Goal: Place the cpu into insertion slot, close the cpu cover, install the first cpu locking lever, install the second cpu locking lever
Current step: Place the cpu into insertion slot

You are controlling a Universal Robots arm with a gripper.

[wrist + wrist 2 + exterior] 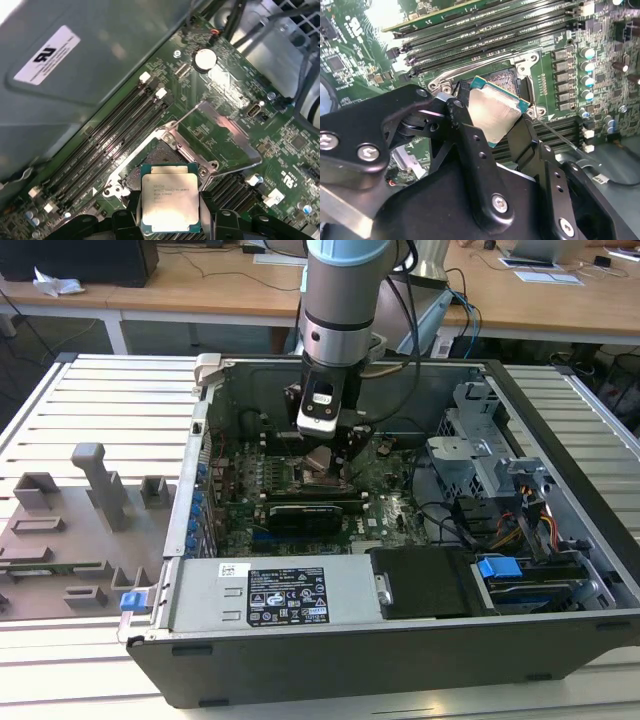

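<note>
1. On the exterior view's left, a grey moulded holder point(85, 530) lies on the slatted table point(110, 390), well apart from the work.
2. At the centre, the arm reaches down into the open computer case point(330, 660). The gripper point(496, 131) is clamped on the cpu point(495, 110), with one black finger point(470, 145) on each of two opposite edges and the silvery top facing up.
3. The step in hand is the first one, placing the chip. The insertion slot point(150, 159) is open and bare, beside the long memory slots point(485, 30).
4. The cpu hangs over the near part of the slot and looks slightly tilted to the board. It is probably not yet touching, though the gap is hard to judge from these angles.
5. Seating it calls for the chip to sit level and square with the metal rim, with only light pressure, since the socket contacts are likely delicate.
6. The cpu cover point(227, 124) is swung back just beyond the slot, not closed.
7. On the exterior view's right, the drive cage point(480, 440) stands clear.
</note>
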